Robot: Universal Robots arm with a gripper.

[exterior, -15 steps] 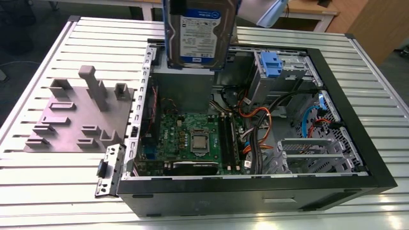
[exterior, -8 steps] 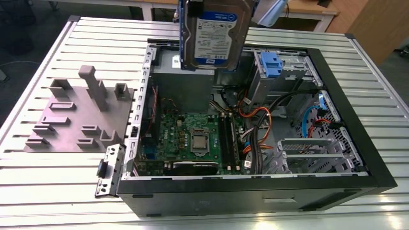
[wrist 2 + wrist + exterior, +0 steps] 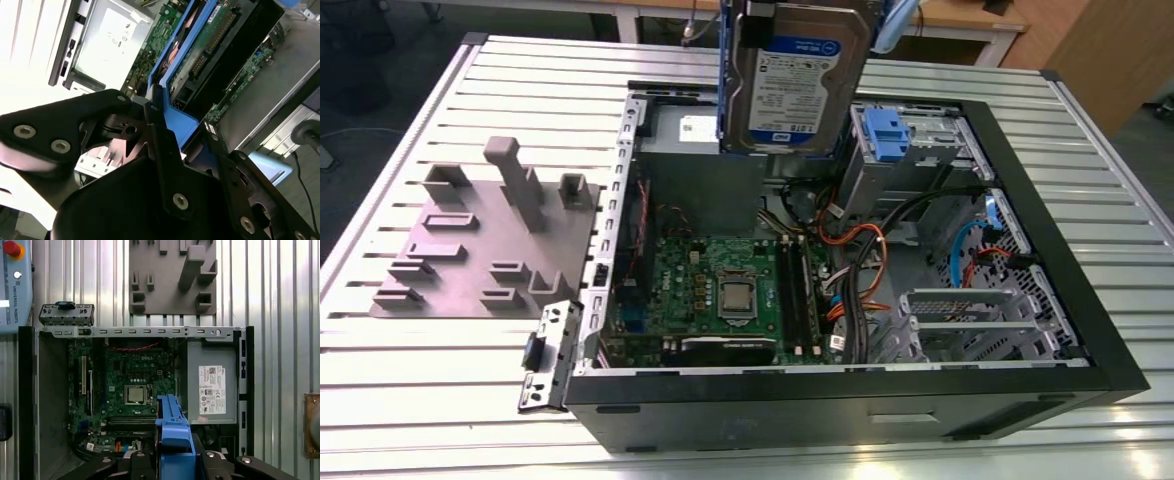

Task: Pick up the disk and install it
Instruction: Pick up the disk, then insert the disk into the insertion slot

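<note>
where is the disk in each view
Exterior view: the disk hangs at top middle, above the open case.
Second wrist view: the disk is edge-on, its blue frame running out from the end effector.
First wrist view: the disk's blue edge lies over the motherboard.
Shared landmark: the grey box with a white sticker.

The desk (image 3: 440, 400) has a pale metal top made of long parallel slats with dark grooves between them. Two things lie directly on it. An open black computer case (image 3: 854, 405) lies on its side with its open face upward, covering the middle and the exterior view's right. Just beside it, toward the exterior view's left, sits a flat grey fixture plate (image 3: 460, 255) with raised blocks and posts. A narrow strip of bare slats separates the two.
</note>
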